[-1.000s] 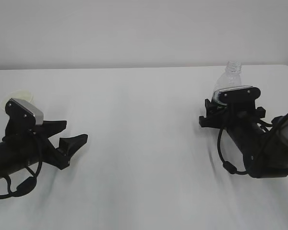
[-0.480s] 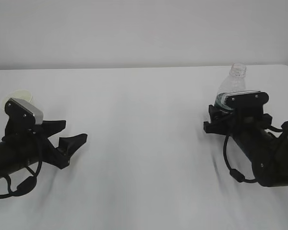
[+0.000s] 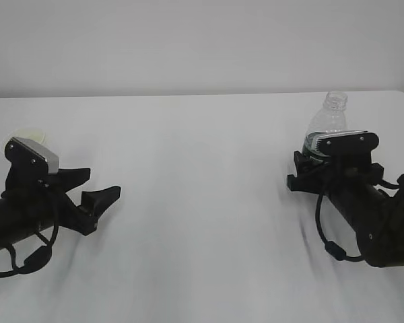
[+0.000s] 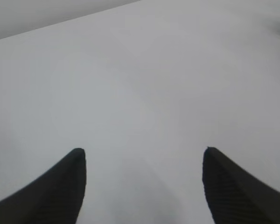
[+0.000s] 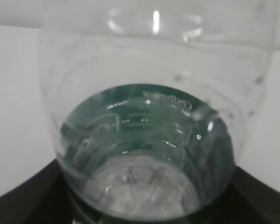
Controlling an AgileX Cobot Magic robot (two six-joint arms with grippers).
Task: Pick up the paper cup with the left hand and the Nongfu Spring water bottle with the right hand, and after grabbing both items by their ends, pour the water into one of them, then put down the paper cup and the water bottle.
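**Both arms low on the table; bottle between the right jaws**

Since a second ago, the right hand [image 3: 333,173] and the Nongfu Spring water bottle [image 3: 326,122] have shifted rightward; the left hand [image 3: 96,190] is almost unmoved.

The paper cup [image 3: 27,136], at far left, shows only a pale rim behind the left arm's camera module [image 3: 32,152]. The bottle's lower body is hidden by the right arm's module [image 3: 340,140]. Whether the right fingers press the bottle cannot be told; the wrist view shows it between spread jaws, its base filling the frame.

Left fingers [image 4: 56,191] spread, holding nothing, over bare white table [image 3: 202,202].

Count: one cup, one bottle, two grippers.
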